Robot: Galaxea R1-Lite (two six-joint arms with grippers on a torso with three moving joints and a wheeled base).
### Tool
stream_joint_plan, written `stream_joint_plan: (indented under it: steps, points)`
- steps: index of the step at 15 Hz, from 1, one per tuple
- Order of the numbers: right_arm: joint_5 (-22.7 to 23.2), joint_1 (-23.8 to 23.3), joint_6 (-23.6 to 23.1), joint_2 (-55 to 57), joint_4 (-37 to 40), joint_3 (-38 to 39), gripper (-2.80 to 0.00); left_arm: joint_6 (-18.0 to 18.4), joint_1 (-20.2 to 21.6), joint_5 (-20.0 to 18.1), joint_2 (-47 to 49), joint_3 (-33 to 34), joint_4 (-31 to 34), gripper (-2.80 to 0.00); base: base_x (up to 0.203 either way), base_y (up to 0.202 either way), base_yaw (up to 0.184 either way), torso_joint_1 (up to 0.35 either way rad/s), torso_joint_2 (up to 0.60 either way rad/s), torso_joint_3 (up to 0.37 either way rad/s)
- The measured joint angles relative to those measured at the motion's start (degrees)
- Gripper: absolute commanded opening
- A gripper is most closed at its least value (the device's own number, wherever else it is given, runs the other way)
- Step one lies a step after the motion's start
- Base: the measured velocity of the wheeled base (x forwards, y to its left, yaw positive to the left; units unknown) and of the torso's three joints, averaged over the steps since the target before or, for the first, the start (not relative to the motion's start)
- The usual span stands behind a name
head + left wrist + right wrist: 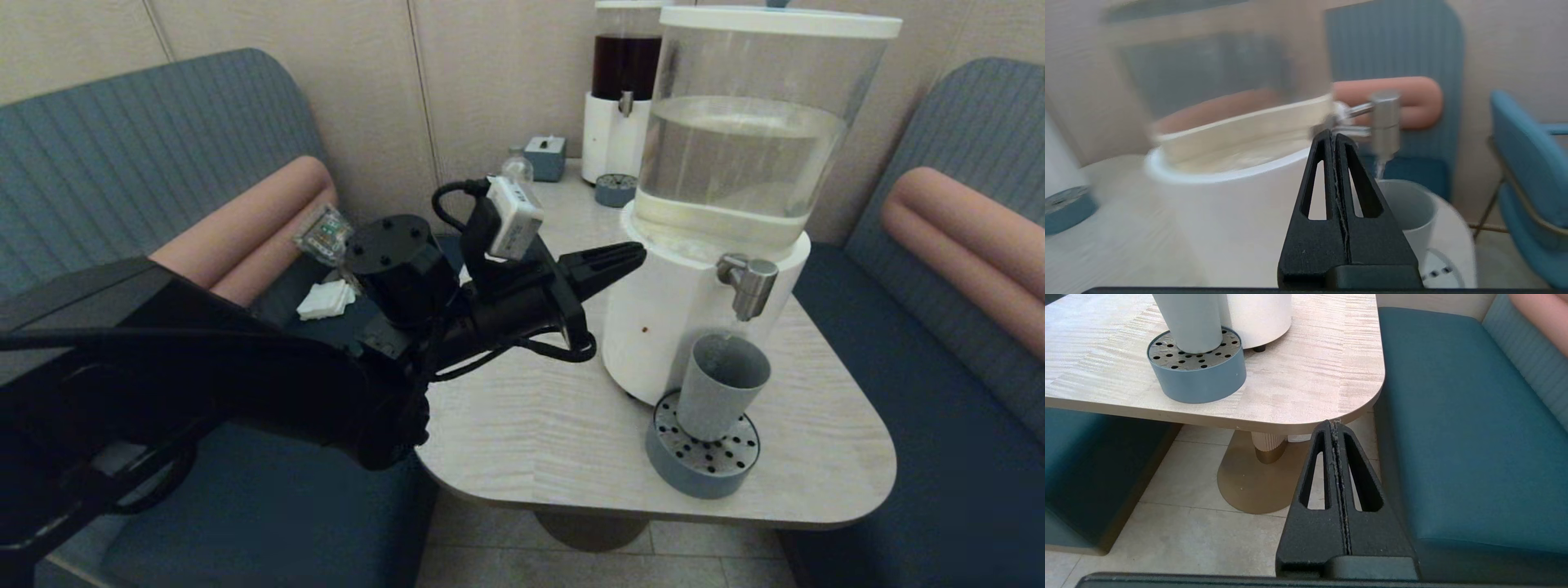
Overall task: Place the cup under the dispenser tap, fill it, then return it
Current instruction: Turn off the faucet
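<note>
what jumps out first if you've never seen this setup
The big clear water tank on its white base dominates the table's right side, with the grey-blue cup standing on the perforated drip tray under the metal tap. The left gripper, shut, points at the tap from the left.

Left end effector (1336, 136) pressed shut, fingers (1314, 212) meeting along one seam, tip just beside the dispenser tap (1385, 122). Thin stream of water falling from the spout into the cup (1412, 212) directly beneath. Cup upright on a perforated drip tray (1447, 271). White dispenser base (1229, 212) with clear tank (1216, 73) above, blurred. Second blue drip tray (1063, 208) on the pale worktop (1106, 253). Beyond: pink bolster (1412, 100), teal chair (1527, 183).
</note>
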Motion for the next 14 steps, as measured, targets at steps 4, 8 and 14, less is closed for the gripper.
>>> stream_joint_plan:
  steps: [4, 8, 14]
  points:
    - [0.0, 0.0, 0.0, 0.0, 0.0, 0.0, -2.8, 0.7, -2.3, 1.8, 2.1, -2.0, 0.1, -2.8, 0.0, 0.0, 0.0, 0.0, 0.0, 0.0]
    - [0.0, 0.0, 0.0, 0.0, 0.0, 0.0, -2.8, 1.1, -3.1, 2.0, 4.3, -4.0, 0.1, -2.8, 0.0, 0.0, 0.0, 0.0, 0.0, 0.0]
    - [0.0, 0.0, 0.0, 0.0, 0.0, 0.0, -2.8, 1.1, -5.6, 3.1, 6.5, -7.4, 0.0, -2.8, 0.0, 0.0, 0.0, 0.0, 0.0, 0.0]
